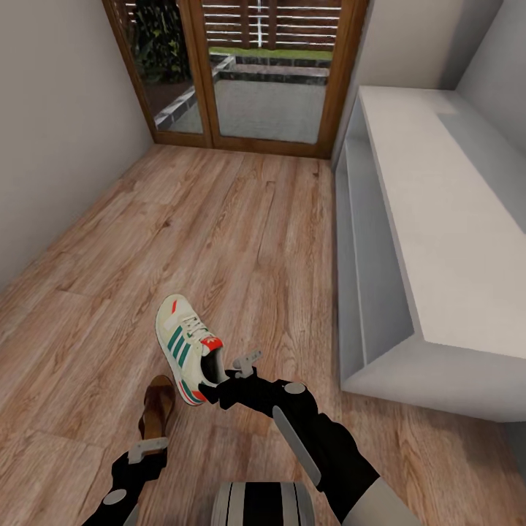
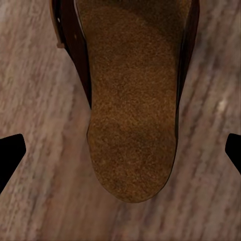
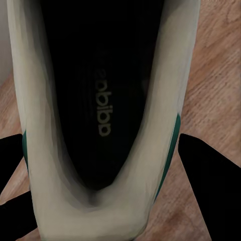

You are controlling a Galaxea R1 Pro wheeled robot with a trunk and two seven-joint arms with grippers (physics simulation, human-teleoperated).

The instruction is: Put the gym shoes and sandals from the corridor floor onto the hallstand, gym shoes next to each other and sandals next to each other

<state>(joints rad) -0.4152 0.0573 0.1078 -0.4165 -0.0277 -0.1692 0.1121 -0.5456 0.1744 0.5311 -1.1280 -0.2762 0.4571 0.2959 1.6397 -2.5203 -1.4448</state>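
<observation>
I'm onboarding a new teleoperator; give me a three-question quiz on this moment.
1. True or false: the sneaker is on the rack.
2. What lies under the left end effector? A) sandal B) sneaker C) bare floor
3. Fill in: the right end effector straddles the sneaker's ____ end.

Key: 1 false, it is held off the floor; 2 A, the sandal; 3 heel.
</observation>
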